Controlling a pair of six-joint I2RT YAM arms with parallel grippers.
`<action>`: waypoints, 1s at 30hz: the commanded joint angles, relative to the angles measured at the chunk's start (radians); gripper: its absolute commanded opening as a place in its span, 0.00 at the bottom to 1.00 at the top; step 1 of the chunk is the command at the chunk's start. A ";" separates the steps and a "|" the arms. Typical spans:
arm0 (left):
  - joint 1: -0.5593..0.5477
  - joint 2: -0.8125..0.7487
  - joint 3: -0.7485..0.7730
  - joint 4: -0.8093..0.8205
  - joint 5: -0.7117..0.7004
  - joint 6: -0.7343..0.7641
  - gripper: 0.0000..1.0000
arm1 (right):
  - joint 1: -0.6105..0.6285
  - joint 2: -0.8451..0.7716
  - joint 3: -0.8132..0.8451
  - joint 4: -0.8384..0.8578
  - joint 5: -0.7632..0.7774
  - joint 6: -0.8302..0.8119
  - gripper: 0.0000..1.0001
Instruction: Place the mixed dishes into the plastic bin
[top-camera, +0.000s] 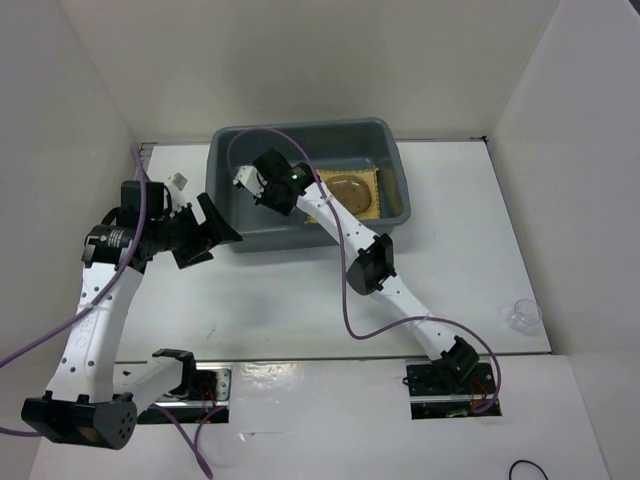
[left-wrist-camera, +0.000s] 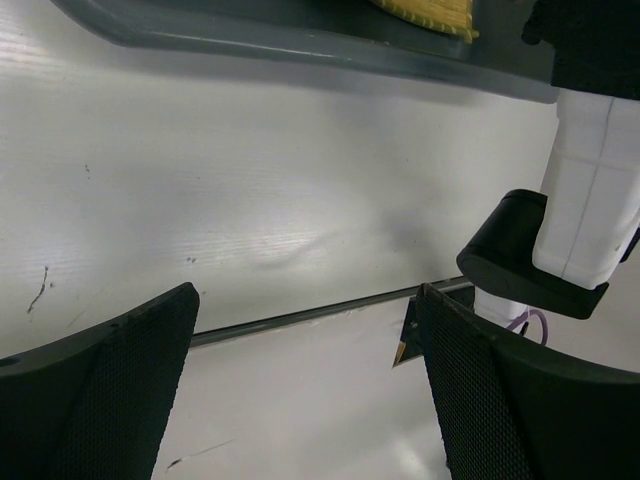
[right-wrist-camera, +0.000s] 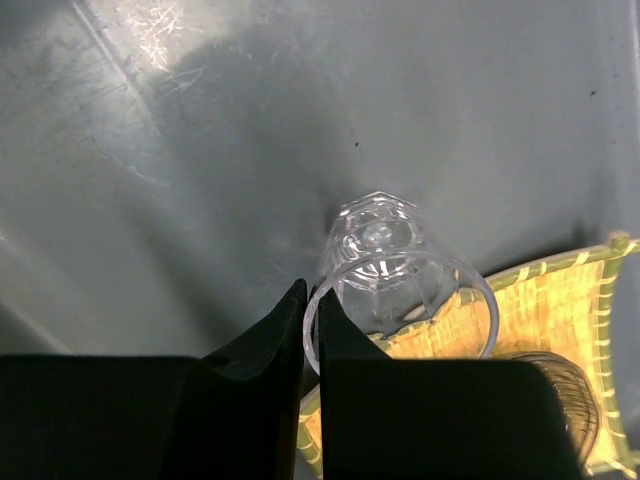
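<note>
Small white piece at 10 o'clock; too small to tell what it is or to read any print. Grey bin (top-camera: 232, 238) sits at 12 o'clock of the counter. Contents: tan mat (top-camera: 388, 200) flat on the bin floor, toward the 3 o'clock side, with a see-through plate (top-camera: 348, 190) lying on it. Right arm (top-camera: 340, 225) reaches over the bin's near wall. Right jaws are pinched closed on the rim of a clear cup (right-wrist-camera: 395, 270), its mouth toward the wrist camera and its base toward the grey floor, at the mat's edge; contact with the floor cannot be told. Left jaws are spread wide and empty over bare counter, just outside the bin's 8 o'clock corner. Second clear cup (top-camera: 523, 315) stands on the counter at 4 o'clock, well apart from the bin.
</note>
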 joint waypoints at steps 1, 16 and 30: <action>0.006 -0.025 -0.012 -0.003 0.004 -0.030 0.95 | 0.016 0.025 0.043 -0.018 0.055 -0.019 0.11; 0.006 -0.025 -0.031 0.055 0.024 -0.031 0.99 | 0.016 -0.099 0.043 0.034 0.080 -0.019 0.51; 0.006 -0.073 -0.051 0.083 0.013 -0.040 0.99 | -0.001 -0.374 0.043 0.055 0.221 0.022 0.69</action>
